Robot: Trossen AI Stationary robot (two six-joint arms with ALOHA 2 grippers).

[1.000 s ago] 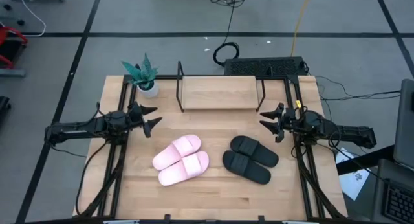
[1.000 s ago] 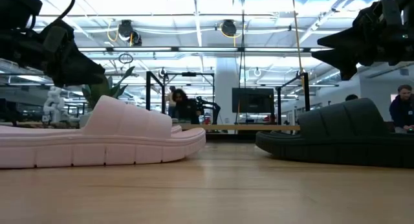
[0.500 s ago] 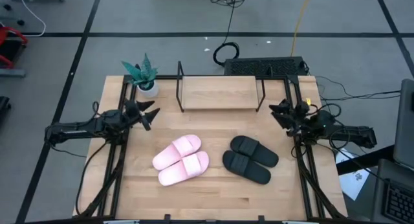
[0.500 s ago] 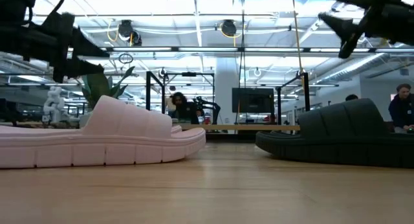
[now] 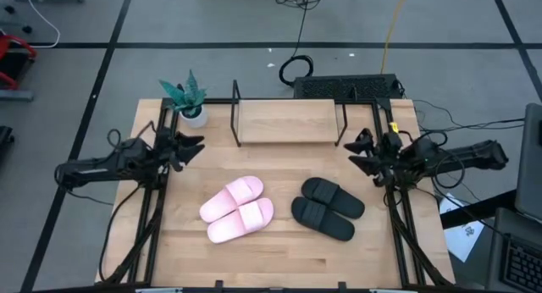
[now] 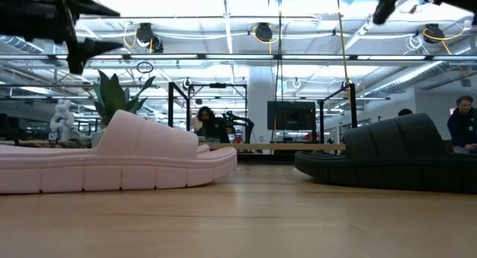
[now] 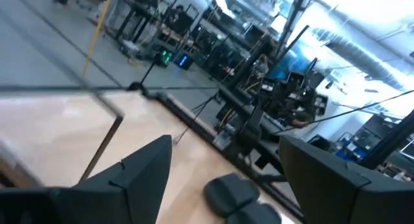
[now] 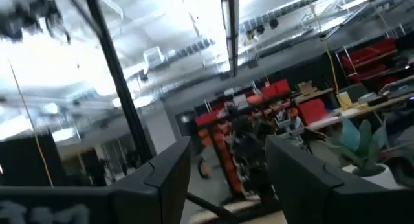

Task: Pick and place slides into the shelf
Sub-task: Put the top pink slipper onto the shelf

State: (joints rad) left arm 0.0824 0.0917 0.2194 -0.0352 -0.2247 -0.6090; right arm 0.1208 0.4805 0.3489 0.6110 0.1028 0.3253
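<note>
Two light pink slides lie side by side, soles down, on the table's left-centre; the near one fills the low view's left. Two matte black slides lie to their right, also seen low and from the left wrist. The shelf stands at the far edge, its board bare. My left gripper hovers open, left of the pink pair and high above the table. My right gripper hovers open, right of the shelf, above the black pair's far side.
A small potted plant stands at the far left corner, just beyond my left gripper, and shows in the right wrist view. Black rails run along both table sides. Bare wood lies between the slides and the shelf. People show in the room behind.
Both grippers have risen well above the table; in the low view they climb from above the slides to the picture's top edge. The left one has also drawn slightly toward the far left corner. The slides and shelf have stayed put.
</note>
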